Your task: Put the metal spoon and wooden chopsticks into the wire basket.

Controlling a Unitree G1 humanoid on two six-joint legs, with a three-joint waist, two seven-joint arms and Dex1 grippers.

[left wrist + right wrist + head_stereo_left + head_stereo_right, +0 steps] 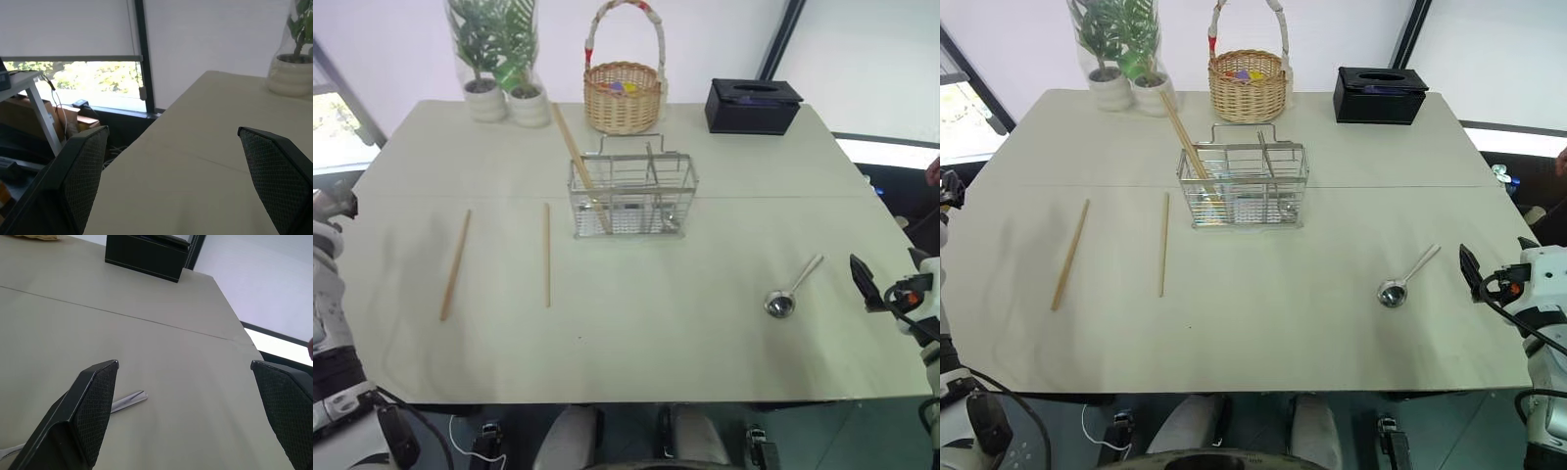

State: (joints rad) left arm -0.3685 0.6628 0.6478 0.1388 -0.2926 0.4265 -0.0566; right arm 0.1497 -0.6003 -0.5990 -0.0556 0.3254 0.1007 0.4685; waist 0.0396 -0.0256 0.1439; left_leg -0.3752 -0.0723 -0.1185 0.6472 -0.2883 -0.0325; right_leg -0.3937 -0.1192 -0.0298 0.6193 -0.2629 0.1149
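Head views: one chopstick (578,157) is seen leaning in the basket (632,194); two chopsticks (455,264) and the spoon (790,289) are left on the table (656,343). Left wrist: left gripper (188,183) is spread, empty. Right wrist: right gripper (188,416) is spread beside the spoon.

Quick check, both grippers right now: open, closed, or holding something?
Left gripper: open, holding nothing.
Right gripper: open, holding nothing; the metal spoon lies on the table.
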